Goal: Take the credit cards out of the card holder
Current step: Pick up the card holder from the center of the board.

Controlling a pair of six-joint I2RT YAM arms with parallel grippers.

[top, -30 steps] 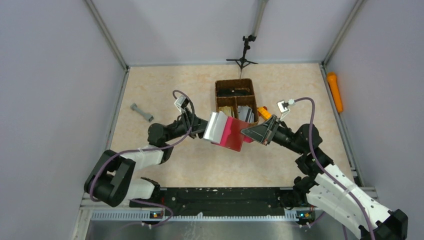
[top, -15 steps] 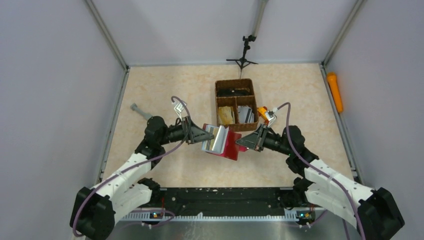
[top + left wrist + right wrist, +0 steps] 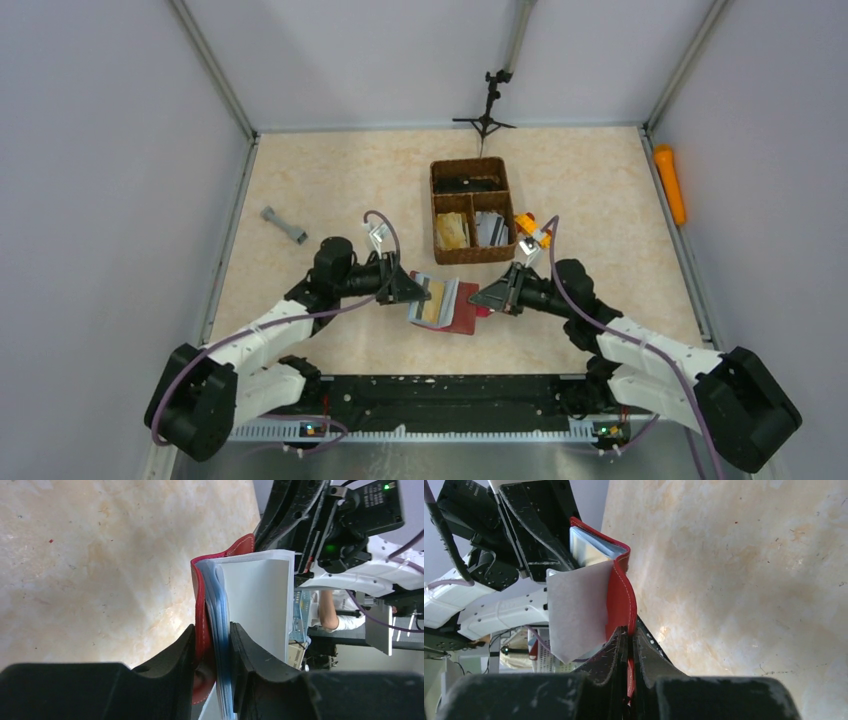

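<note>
left claw [image 3: 214, 630] — clamped on card holder [image 3: 201, 600] flap and credit cards [image 3: 220, 610] | right claw [image 3: 629, 629] — pinching opposite flap

Red card holder [image 3: 201, 605] (bluish cards [image 3: 220, 615])

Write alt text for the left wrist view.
The left gripper pinches a red card holder flap together with a stack of bluish and white credit cards, seen edge-on against a beige marbled table. The right arm meets the holder's far end.
</note>
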